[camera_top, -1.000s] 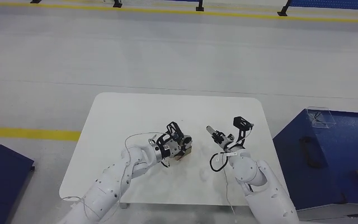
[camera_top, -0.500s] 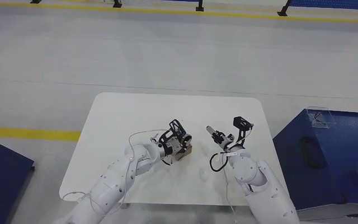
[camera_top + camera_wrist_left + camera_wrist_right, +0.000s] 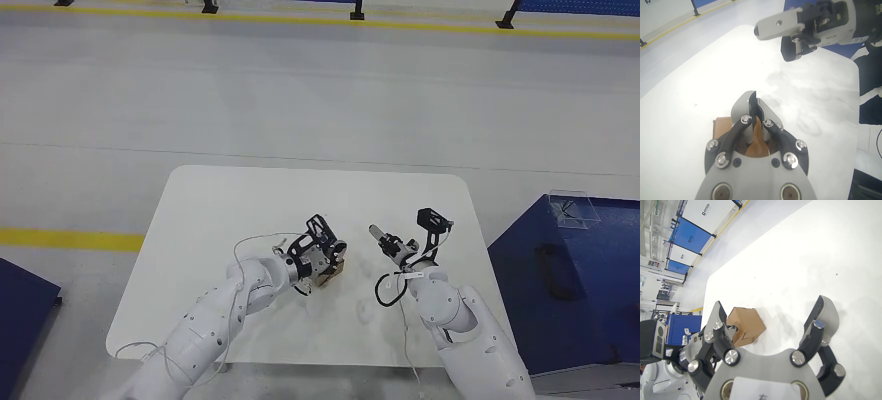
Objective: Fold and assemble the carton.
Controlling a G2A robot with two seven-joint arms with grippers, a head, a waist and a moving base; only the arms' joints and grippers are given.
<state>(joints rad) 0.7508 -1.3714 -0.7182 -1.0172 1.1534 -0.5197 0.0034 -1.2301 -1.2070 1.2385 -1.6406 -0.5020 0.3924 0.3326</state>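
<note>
Small brown cardboard carton [image 3: 745, 325] is sitting on the white round-cornered table [image 3: 200, 240], around the middle. It's looking boxy with its walls up and no clear long axis, and there's a tab-shaped line on one side face.

Left gripper [image 3: 755, 98] is hanging directly over the carton, fingers pressed together. Cardboard is showing below and behind them, but I can't tell whether a flap is being pinched or the tips are just pushing down.

Right gripper [image 3: 770, 306] is hovering wide open with nothing between the fingers. It's well apart from the carton and facing it.

Key relation: the carton is lying to the robot's left of the right gripper, with bare table between them. The left arm is the nearer one, already on top. My read is that any right-side fold or brace is needing a sideways approach toward the left gripper, so I'm watching finger clearance there.
</note>
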